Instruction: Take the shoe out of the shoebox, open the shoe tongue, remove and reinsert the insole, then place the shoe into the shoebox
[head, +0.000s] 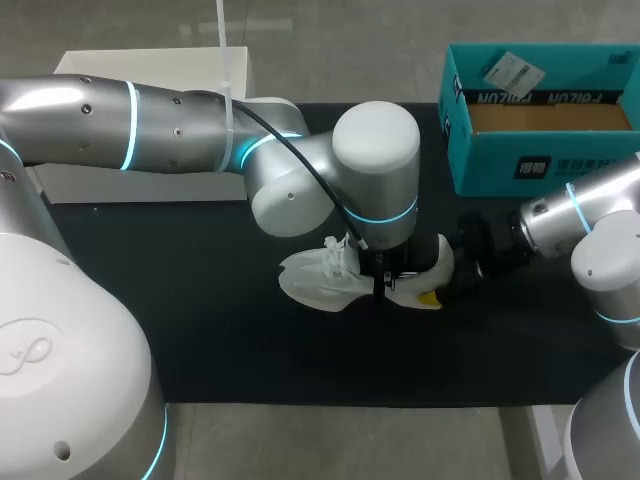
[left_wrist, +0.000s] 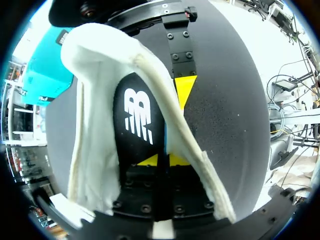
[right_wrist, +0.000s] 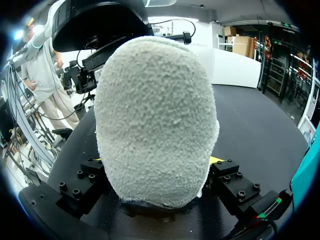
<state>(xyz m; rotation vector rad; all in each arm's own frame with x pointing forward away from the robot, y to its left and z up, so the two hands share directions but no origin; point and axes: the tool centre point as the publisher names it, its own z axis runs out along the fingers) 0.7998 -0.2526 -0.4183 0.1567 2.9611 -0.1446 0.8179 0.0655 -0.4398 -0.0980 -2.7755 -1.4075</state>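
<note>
Left tool (left_wrist: 163, 160): tips nearly together, pinching insole (left_wrist: 136, 115) edge inside shoe (head: 315, 280). Right tool (head: 448, 272) clamps heel from both sides, apparently to steady shoe on counter (head: 200, 300) against the pull. Shoebox (head: 540, 165) stands well apart.

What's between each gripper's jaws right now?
Right gripper: the shoe, its fuzzy heel pinched from both sides, in the right wrist view. Left gripper: the black insole, its edge, inside the shoe, in the left wrist view.
</note>
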